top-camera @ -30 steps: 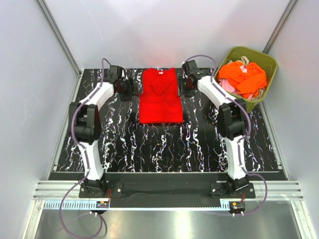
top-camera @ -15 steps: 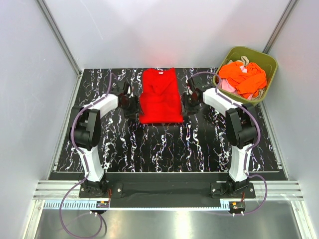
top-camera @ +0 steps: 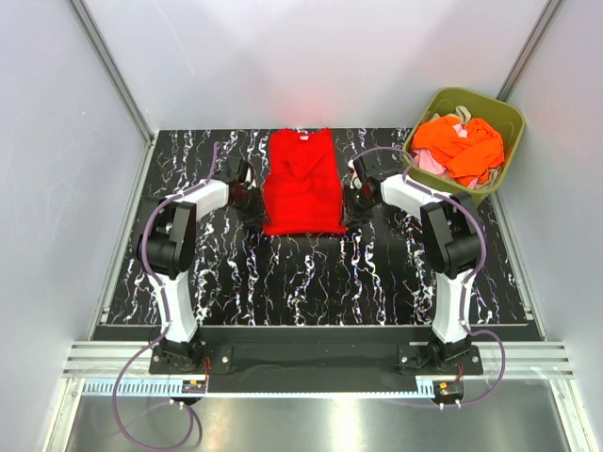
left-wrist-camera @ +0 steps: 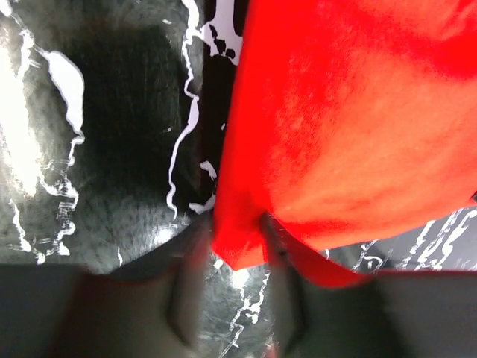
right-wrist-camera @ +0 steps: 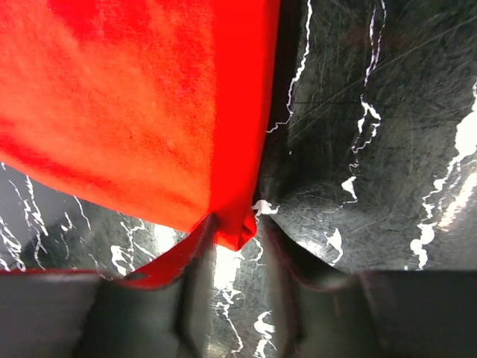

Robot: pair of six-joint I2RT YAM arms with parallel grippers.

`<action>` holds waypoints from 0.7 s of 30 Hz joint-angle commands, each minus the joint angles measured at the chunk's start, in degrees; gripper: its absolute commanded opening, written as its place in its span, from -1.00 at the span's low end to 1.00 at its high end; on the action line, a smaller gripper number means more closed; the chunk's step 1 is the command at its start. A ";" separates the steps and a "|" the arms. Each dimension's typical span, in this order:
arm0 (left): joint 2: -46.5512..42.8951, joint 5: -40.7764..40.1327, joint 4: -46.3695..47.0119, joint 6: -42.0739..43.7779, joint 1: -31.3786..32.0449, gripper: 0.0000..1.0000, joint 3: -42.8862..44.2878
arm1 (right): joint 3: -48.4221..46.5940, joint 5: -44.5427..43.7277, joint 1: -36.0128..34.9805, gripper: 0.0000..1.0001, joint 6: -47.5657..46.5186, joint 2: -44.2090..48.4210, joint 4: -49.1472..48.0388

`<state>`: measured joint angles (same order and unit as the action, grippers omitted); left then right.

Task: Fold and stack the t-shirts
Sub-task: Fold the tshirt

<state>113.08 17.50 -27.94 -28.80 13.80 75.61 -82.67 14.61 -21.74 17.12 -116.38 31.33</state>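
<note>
A plain red t-shirt [top-camera: 301, 184], folded to a narrow rectangle, lies flat at the back middle of the black marbled table. My left gripper [top-camera: 251, 205] is low at its near left corner and my right gripper [top-camera: 352, 203] at its near right corner. In the left wrist view the red shirt [left-wrist-camera: 350, 112] has its corner between my open left gripper [left-wrist-camera: 235, 257] fingers. In the right wrist view the red shirt [right-wrist-camera: 134, 97] has its corner between my open right gripper [right-wrist-camera: 235, 239] fingers. Orange shirts [top-camera: 462, 141] with pale pink and beige cloth lie heaped in the bin.
An olive-green plastic bin [top-camera: 509, 113] stands at the back right corner of the table. Grey walls close in the table at the back and both sides. The black marbled table top [top-camera: 301, 282] stretches in front of the red shirt.
Both grippers have moved from beside the shirt's middle down along its sides to the near corners, and now straddle them.
</note>
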 commanded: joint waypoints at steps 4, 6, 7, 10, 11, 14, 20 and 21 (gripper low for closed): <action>1.45 0.87 1.40 0.14 0.61 -1.00 0.68 | 1.63 1.48 0.03 -0.99 0.36 0.18 -2.94; -1.61 0.09 1.23 -0.55 0.96 -1.00 -1.42 | 4.08 0.16 0.03 -1.00 0.71 2.72 -3.03; -2.85 -0.53 0.88 -0.65 1.57 -1.00 -2.39 | 5.23 -0.45 0.11 -1.00 1.06 3.87 -2.94; -8.30 -1.32 0.52 -2.05 1.93 -1.00 -7.66 | 11.29 0.32 -0.32 -1.00 2.21 8.70 -3.73; -9.88 -1.41 0.52 -2.31 2.28 -1.00 -9.15 | 13.22 0.33 -0.50 -1.00 2.65 11.23 -4.08; -15.24 -1.76 0.52 -2.49 4.39 -0.72 -14.87 | 21.04 -0.29 -2.08 -1.00 4.49 17.12 -5.40; -25.08 -0.36 0.52 -2.85 4.83 -0.20 -23.23 | 33.27 0.16 -3.66 -0.63 9.77 28.04 -7.87; -25.71 -0.44 0.35 -2.50 4.74 -0.16 -22.88 | 33.63 0.68 -3.66 -0.32 10.38 28.92 -7.78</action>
<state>91.35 17.67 -28.64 -31.73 18.94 52.73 -50.54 15.16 -25.32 24.62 -91.59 25.21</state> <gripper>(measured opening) 0.406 0.242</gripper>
